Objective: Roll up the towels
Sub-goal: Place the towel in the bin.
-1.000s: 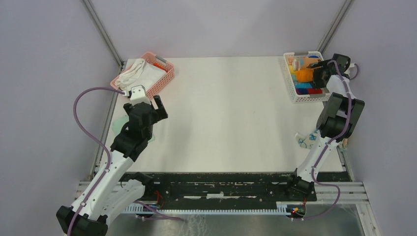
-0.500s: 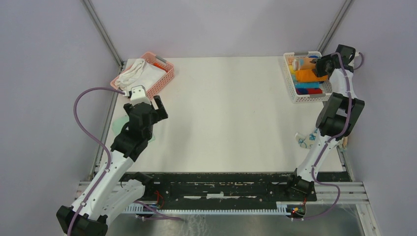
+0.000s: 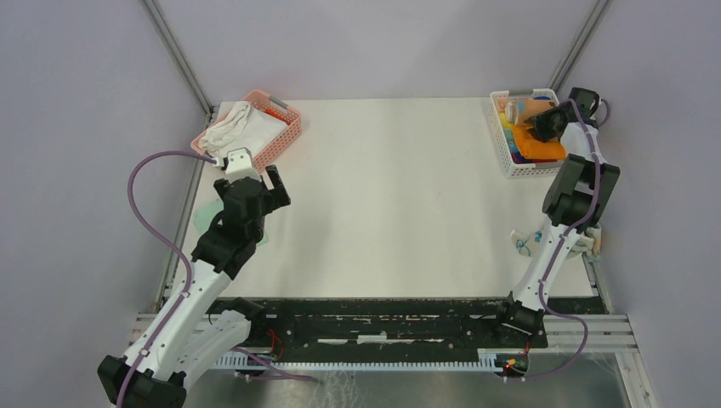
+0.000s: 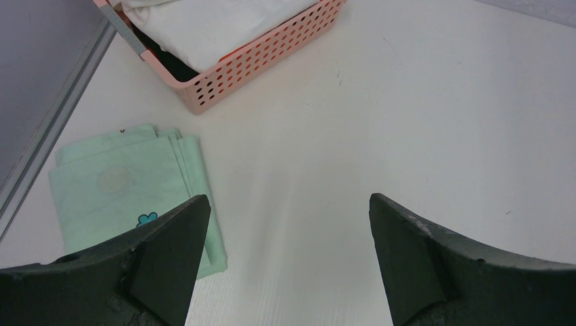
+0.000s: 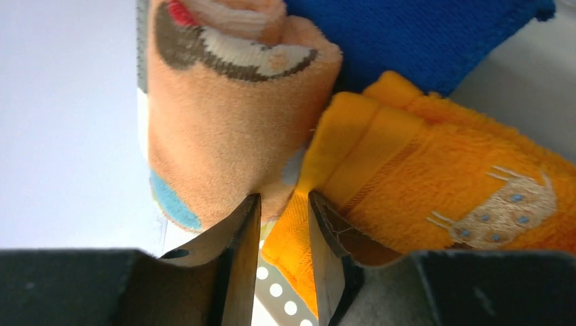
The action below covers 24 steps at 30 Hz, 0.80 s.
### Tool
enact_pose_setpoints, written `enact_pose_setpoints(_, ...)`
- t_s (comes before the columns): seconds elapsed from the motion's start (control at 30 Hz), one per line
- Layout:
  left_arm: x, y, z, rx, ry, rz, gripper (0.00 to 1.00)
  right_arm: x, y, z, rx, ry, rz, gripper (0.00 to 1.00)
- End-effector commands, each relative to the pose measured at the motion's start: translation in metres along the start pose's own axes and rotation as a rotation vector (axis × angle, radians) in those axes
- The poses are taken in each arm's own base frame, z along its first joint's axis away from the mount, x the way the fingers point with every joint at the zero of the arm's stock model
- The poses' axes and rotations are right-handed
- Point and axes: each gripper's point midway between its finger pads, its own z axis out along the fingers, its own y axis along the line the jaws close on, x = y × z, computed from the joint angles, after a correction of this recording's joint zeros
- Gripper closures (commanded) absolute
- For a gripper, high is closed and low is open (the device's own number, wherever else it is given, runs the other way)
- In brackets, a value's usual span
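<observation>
My right gripper [image 3: 544,126] reaches into the white basket [image 3: 510,161] at the far right. Its jaws are almost together on an edge of the orange towel [image 5: 441,176], which lies in the basket [image 3: 544,149] beside a rolled peach patterned towel [image 5: 224,115] and a blue towel [image 5: 421,27]. My left gripper [image 3: 251,174] is open and empty above the table's left side. A folded light green towel [image 4: 129,190] lies flat on the table just left of it, partly hidden by the arm in the top view [image 3: 201,223].
A pink basket [image 4: 258,61] holding white cloth [image 3: 242,123] stands at the far left corner. A small patterned cloth [image 3: 527,242] lies at the table's right edge beside the right arm. The white basket's perforated wall [image 5: 275,292] shows under the right jaws.
The right gripper has shifted inside the white basket, and the orange towel now lies lower, toward the basket's near end. The left arm has not moved.
</observation>
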Motion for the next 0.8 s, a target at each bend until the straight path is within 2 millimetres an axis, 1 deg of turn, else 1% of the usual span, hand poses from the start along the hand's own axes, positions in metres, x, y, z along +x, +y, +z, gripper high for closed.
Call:
enact_pose_setpoints(0.0,-0.012,0.002,-0.001,0.002,-0.042,0.023,0.07,-0.022,0.05,-0.027,-0.137,-0.04,-0.109,0.59)
enact_pose_setpoints(0.1,-0.013,0.001,-0.002,0.008,-0.046,0.021,0.07,-0.032,0.071,-0.058,-0.166,-0.069,-0.172,0.53)
enact_pose_setpoints(0.17,-0.014,0.001,-0.003,0.012,-0.051,0.018,0.07,-0.033,0.072,-0.077,-0.148,-0.078,-0.203,0.49)
enact_pose_setpoints(0.2,-0.015,0.001,-0.003,0.014,-0.054,0.017,0.07,-0.033,0.069,-0.084,-0.128,-0.081,-0.215,0.47)
enact_pose_setpoints(0.23,-0.016,0.001,-0.004,0.016,-0.058,0.014,0.07,-0.032,0.067,-0.096,-0.109,-0.088,-0.227,0.46)
enact_pose_setpoints(0.3,-0.016,0.0,-0.006,0.025,-0.062,0.011,0.07,-0.03,0.046,-0.107,-0.026,-0.089,-0.239,0.44)
enact_pose_setpoints(0.4,-0.017,-0.002,-0.008,0.037,-0.064,0.01,0.07,-0.032,0.016,-0.123,0.079,-0.111,-0.222,0.4)
enact_pose_setpoints(0.47,-0.017,-0.003,-0.009,0.045,-0.067,0.014,0.07,-0.032,-0.003,-0.129,0.136,-0.121,-0.202,0.37)
enact_pose_setpoints(0.53,-0.017,-0.005,-0.01,0.05,-0.068,0.015,0.07,-0.032,-0.016,-0.131,0.163,-0.117,-0.182,0.36)
enact_pose_setpoints(0.77,-0.016,-0.007,-0.011,0.059,-0.069,0.019,0.07,-0.024,-0.039,-0.113,0.235,-0.059,-0.161,0.35)
